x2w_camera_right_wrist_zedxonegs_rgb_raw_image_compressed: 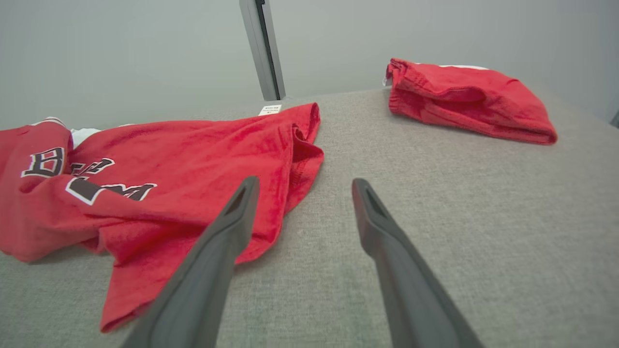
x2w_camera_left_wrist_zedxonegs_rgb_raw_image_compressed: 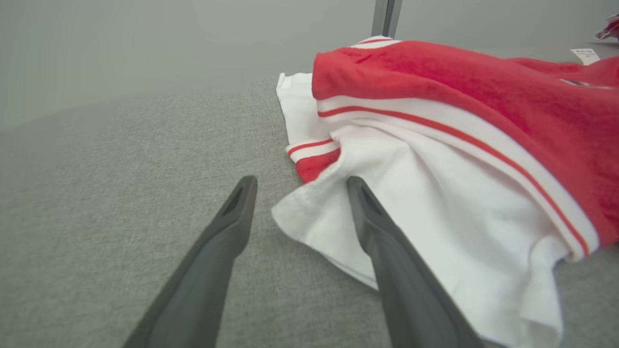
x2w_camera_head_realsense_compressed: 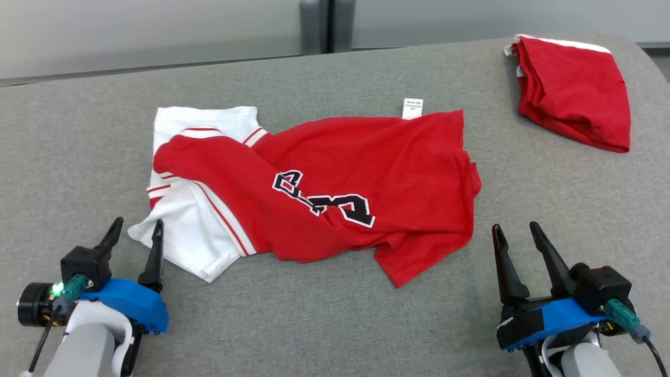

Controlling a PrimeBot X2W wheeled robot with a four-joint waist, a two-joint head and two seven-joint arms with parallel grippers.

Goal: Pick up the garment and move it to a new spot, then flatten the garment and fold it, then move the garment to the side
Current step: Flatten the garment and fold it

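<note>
My left tool [x2w_camera_head_realsense_compressed: 137, 222] gapes at the white corner of the jersey [x2w_camera_head_realsense_compressed: 335, 157], right tool [x2w_camera_head_realsense_compressed: 514, 226] spread over bare bench [x2w_camera_head_realsense_compressed: 549, 183] — plenty of room. Label [x2w_camera_head_realsense_compressed: 412, 108] too tiny to read — lettering [x2w_camera_head_realsense_compressed: 324, 199] crumpled.

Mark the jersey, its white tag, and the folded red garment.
jersey [x2w_camera_head_realsense_compressed: 366, 157], head view, red body above the lettering.
white tag [x2w_camera_head_realsense_compressed: 412, 108], head view, middle of the label.
folded red garment [x2w_camera_head_realsense_compressed: 576, 94], head view, top layer centre.

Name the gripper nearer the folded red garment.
Right. The right gripper sits well short of the folded red garment, on its side; the left gripper is far across, at the jersey's white sleeve.
</note>
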